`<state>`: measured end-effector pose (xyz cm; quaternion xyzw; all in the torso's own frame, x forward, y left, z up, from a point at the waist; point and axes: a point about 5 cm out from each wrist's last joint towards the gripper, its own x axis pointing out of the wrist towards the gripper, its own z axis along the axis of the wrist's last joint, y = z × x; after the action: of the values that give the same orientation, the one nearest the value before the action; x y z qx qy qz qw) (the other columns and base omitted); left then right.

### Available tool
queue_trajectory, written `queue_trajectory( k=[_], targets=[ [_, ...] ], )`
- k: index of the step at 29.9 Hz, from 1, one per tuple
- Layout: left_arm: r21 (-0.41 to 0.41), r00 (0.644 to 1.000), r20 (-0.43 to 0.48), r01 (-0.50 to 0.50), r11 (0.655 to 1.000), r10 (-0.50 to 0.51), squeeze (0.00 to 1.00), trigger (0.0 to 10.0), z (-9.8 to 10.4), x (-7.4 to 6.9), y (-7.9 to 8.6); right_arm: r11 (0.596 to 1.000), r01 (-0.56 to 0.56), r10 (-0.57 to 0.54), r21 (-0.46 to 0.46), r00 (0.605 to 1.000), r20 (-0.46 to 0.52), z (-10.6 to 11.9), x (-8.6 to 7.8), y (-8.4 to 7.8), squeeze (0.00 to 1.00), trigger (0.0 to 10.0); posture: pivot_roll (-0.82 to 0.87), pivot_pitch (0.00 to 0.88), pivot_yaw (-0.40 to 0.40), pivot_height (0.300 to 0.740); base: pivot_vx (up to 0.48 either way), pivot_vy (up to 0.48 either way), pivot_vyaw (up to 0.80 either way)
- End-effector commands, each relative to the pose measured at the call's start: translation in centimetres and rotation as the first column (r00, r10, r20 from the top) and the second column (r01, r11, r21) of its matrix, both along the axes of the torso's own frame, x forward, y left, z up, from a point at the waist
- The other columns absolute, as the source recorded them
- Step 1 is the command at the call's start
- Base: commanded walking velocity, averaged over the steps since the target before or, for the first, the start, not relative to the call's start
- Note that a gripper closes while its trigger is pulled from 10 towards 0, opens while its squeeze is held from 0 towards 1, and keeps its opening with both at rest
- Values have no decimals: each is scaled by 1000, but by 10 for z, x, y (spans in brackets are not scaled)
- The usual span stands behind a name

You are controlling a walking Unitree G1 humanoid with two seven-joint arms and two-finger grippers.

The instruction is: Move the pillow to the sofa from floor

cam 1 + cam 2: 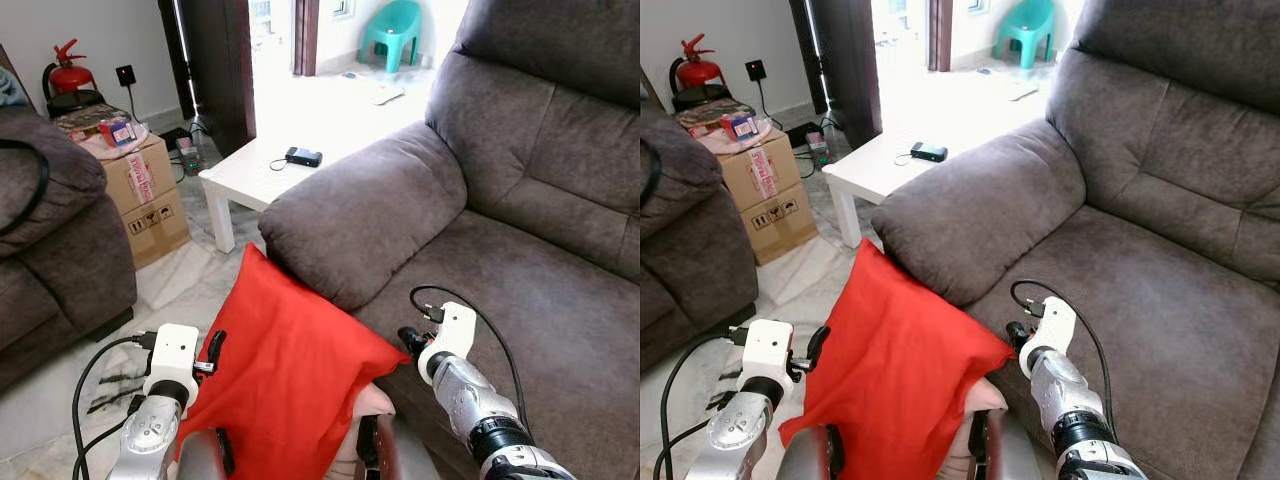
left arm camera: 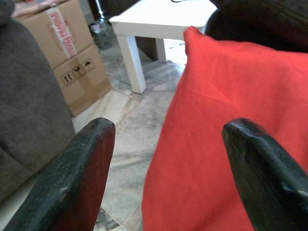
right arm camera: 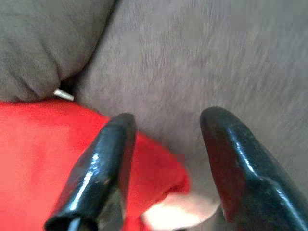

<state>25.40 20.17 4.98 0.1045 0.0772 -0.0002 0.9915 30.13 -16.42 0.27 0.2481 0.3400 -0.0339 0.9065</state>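
pillow [image 1: 285, 375] loose between both wide-open grippers — left gripper [image 2: 168, 163], right gripper [image 3: 166, 159] — not yet lifted; next: raise onto sofa [image 1: 540, 290] seat.

The red pillow [image 1: 285, 375] runs off the bottom edge in the head views, so its lower end can't be seen. Its top corner sits in front of the sofa armrest [image 1: 360, 215]. The little dark thing on the white table [image 1: 250, 175] is too small to identify, could be a charger or case [image 1: 303, 156]. Labels on the cardboard boxes [image 1: 150, 195] aren't readable. The right wrist view is soft and blurry, with a pale patch [image 3: 180, 214] under the pillow corner I can't make out.
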Motion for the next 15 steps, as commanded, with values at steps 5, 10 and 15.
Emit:
queue_trajectory(
  k=[5, 10, 15],
  targets=[
    [-7, 1000, -4, -7, 1000, 7, 0, 10000, 0, 0, -2, 998, -3, 6, 59, 999, -41, 1, -3, -3, 1000, 10000, 91, 0, -105, 560, 0, 0, 0],
    [-9, 1000, -5, -9, 1000, 9, 0, 10000, 0, 1, -2, 998, 24, -19, 66, 997, -78, -2, -7, -7, 1000, 10000, 90, 0, -106, 560, 0, 0, 0],
    [-15, 1000, -4, -13, 1000, 13, 0, 10000, 0, 2, -3, 990, 53, -39, 132, 993, -110, -3, -9, -4, 1000, 10000, 90, 0, -112, 560, 0, 0, 0]
  ],
)
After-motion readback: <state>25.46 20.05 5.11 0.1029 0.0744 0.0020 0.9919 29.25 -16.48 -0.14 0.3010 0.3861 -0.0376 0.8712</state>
